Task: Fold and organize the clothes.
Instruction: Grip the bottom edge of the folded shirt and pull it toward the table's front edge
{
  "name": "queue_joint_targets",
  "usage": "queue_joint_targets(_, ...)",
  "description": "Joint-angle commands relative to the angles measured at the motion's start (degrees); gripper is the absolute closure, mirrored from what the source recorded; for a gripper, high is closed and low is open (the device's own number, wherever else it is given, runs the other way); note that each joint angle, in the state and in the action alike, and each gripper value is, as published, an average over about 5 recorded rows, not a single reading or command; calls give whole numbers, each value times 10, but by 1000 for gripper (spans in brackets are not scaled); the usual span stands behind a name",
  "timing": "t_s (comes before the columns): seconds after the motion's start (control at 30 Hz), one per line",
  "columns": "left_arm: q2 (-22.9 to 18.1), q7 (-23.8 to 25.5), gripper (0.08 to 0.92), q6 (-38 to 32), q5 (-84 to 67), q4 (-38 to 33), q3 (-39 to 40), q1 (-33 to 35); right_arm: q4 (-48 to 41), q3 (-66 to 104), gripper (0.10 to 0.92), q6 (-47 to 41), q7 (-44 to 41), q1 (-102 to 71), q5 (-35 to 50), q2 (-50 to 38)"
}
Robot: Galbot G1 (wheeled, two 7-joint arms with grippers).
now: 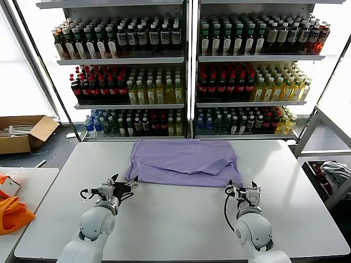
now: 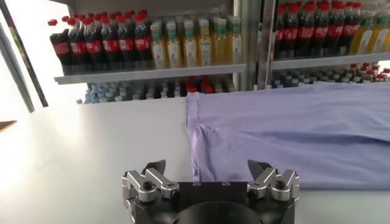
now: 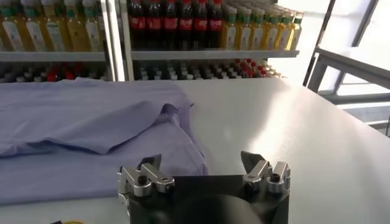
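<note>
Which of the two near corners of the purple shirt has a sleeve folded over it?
The near corner by the right gripper. On the T-shirt a sleeve flap lies folded over there, while the corner by the left gripper lies flat.

T-shirt [image 1: 184,163] lies on table [image 1: 175,230], before shelves [image 1: 189,71]; box [image 1: 22,133] at left.

The head camera looks forward and down from above the near table [image 1: 181,219] edge, taking in the whole tabletop and the far bottle shelves [image 1: 189,76]. Each wrist camera sits low, just behind its gripper, facing far across the tabletop. All three views share the T-shirt [image 1: 184,163] and shelves; the left wrist covers its near left corner [image 2: 201,164], the right wrist its near right corner [image 3: 189,158].
</note>
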Motion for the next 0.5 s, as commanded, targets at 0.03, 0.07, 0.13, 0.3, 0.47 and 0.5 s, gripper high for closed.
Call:
queue_joint_targets(0.03,2,-1,177,2,-2,9,2,-4,-15,-2,252,-2,0,7,-1,5)
queue_joint_targets(0.07,3,-1,177,2,-3,10,1,-5,-16,-2,271,-2,0,7,-1,6)
queue_joint_targets(0.13,4,-2,177,1,-3,12,1,-7,-19,-2,305,-2,-2,6,-2,6)
queue_joint_targets(0.3,4,-1,177,0,-2,16,3,-4,-26,-2,378,-2,-4,4,-3,6)
queue_joint_targets(0.47,6,4,242,2,2,8,11,5,-31,-2,513,-2,-7,0,-4,6)
queue_joint_targets(0.5,6,5,267,3,3,6,12,6,-32,-2,548,-2,-8,-1,-4,6)
